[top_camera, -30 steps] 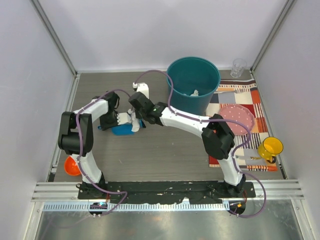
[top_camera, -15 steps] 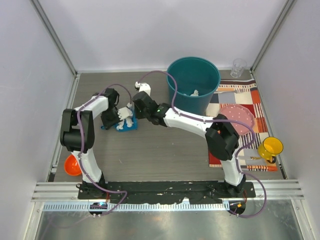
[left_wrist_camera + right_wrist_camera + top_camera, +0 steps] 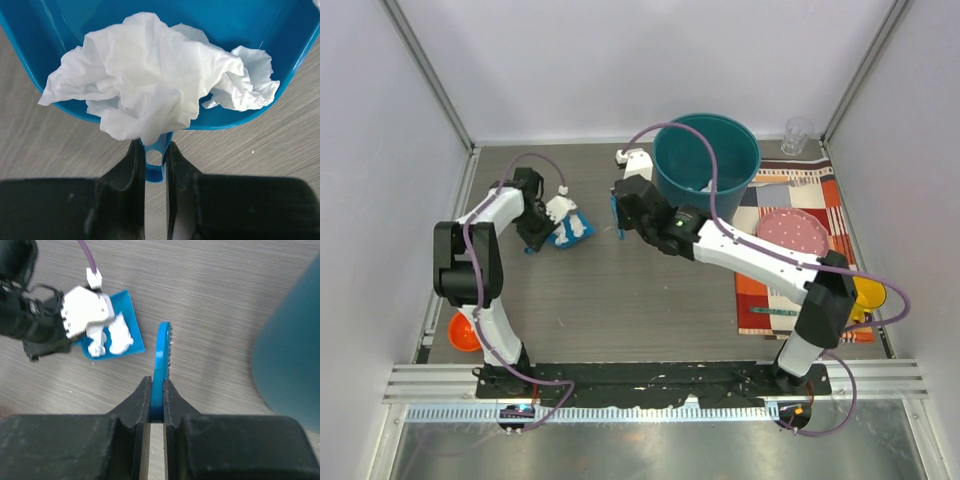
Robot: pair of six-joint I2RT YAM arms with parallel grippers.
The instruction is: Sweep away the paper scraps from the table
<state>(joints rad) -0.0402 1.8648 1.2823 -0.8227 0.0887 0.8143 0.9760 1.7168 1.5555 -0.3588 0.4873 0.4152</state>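
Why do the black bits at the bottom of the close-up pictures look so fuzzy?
Left wrist view: the left gripper sits too near the lens, so it blurs, while the paper scraps are sharp. Right wrist view: the right gripper blurs likewise, and the teal bin is soft. Top external view: evenly lit and sharp.

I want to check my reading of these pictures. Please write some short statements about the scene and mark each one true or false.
The left fingers grip the dustpan by its handle. True.
The dustpan is empty. False: crumpled paper scraps lie in it.
The right fingers hold a blue brush. True.
The bin is tipped over. False: it stands upright, with a scrap inside.
The pink plate lies in the bin. False: it rests on the striped mat.
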